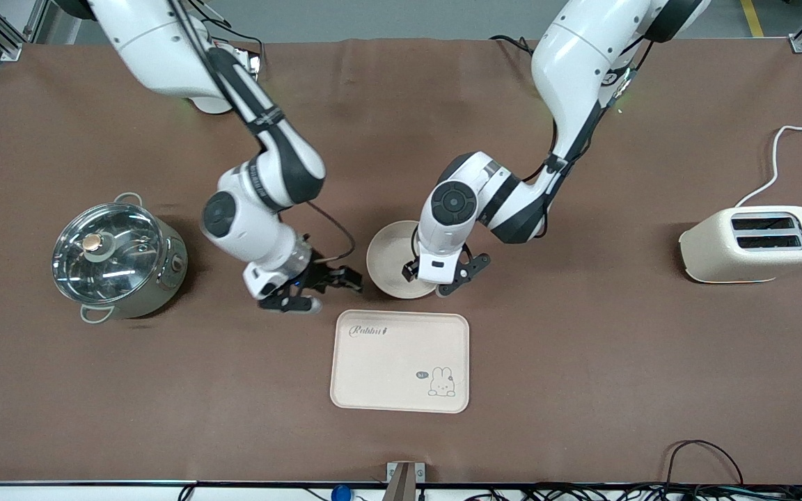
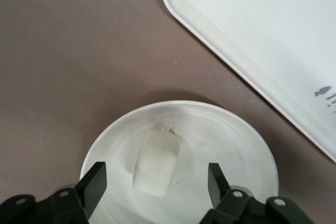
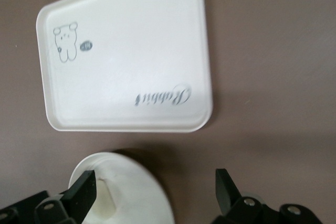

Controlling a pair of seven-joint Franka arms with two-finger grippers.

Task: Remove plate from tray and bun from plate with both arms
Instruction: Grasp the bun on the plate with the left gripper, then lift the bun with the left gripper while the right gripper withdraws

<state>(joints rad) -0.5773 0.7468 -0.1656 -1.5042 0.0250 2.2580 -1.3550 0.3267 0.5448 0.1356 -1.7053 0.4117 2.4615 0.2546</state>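
At inspection the plate [image 1: 388,259] sat on the brown worktop [image 1: 582,362], at 12 o'clock of the tray [image 1: 399,360] in the front view and just clear of its rim; the tray carried nothing. The bun [image 2: 157,163] lay in the plate, near its middle. The left end effector [image 1: 443,278] hung low over the plate with its fingers [image 2: 94,179] spread apart, one on each side of the bun and touching neither it nor the dish. The right end effector [image 1: 324,291] stood at roughly 8 o'clock of the plate, toward the right arm's end of the worktop, also spread and holding nothing. The plate step was judged complete and the bun outstanding. Risks noted: the bun is soft and lies lengthwise between the fingers, so a hard squeeze could crush it, and an off-centre close could roll it against the raised rim. A descent too deep would strike the dish and skid it into the tray. With nothing steadying the plate, it may lift or shift with the bun. The two end effectors work close together, so a crossing path could bring them into contact.
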